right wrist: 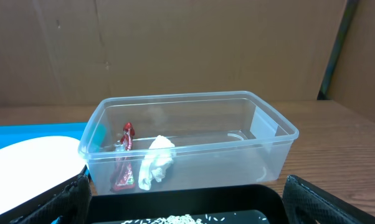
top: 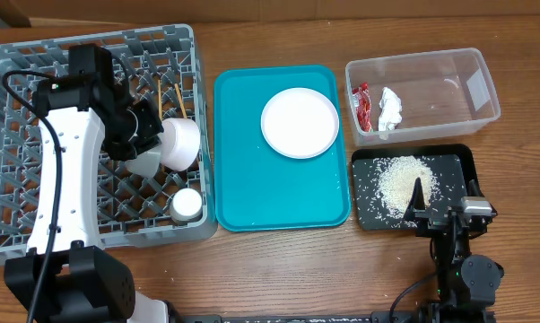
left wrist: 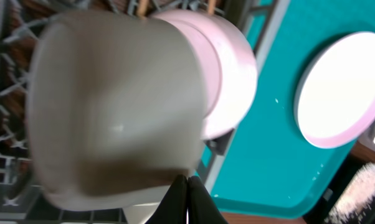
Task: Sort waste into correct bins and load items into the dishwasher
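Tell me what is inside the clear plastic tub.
The tub holds a red wrapper and a crumpled white tissue, side by side at one end. Anything under them is hidden.

The desk (top: 360,269) is brown with a wood grain. At 9 o'clock, the rack (top: 10,81) is grey, its floor a lattice grid. Inside it are a pale beige bowl (top: 143,163), a white bowl (top: 185,142), a white cup (top: 187,205) and tan chopsticks (top: 175,97). The arm (top: 68,152) over it is white with black joints, and the left pincer (left wrist: 187,196) is black. At the centre, the serving tray (top: 279,197) is teal under a plate (top: 300,123), plain white. At 2 o'clock, the tub (top: 431,67) is clear, with a red wrapper (top: 362,105) and a white tissue (top: 390,109) inside. At 4 o'clock, the shallow tray (top: 458,161) is black, speckled with white rice (top: 405,179).
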